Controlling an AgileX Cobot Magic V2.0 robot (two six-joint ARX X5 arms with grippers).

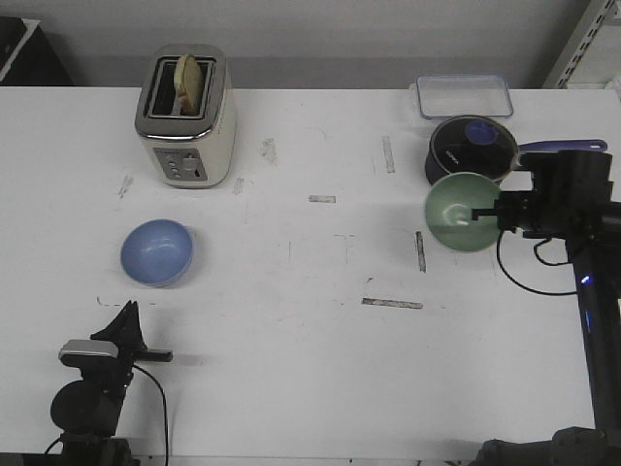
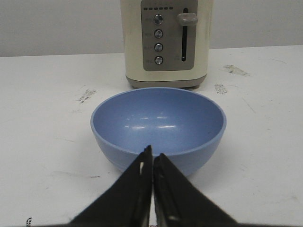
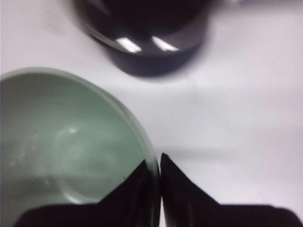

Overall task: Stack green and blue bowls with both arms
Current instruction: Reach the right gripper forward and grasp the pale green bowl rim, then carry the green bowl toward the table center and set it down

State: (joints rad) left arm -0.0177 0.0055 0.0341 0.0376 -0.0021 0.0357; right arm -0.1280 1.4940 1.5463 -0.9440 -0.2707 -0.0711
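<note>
The blue bowl rests upright on the white table at the left, in front of the toaster. My left gripper is shut and empty, low at the near left, its tips a little short of that bowl's near side. The pale green bowl is lifted and tilted at the right, in front of the navy pot. My right gripper is shut on the green bowl's rim, one finger inside and one outside.
A cream toaster with bread in it stands at the back left. A dark navy lidded pot with a long handle sits just behind the green bowl. A clear plastic container lies at the back right.
</note>
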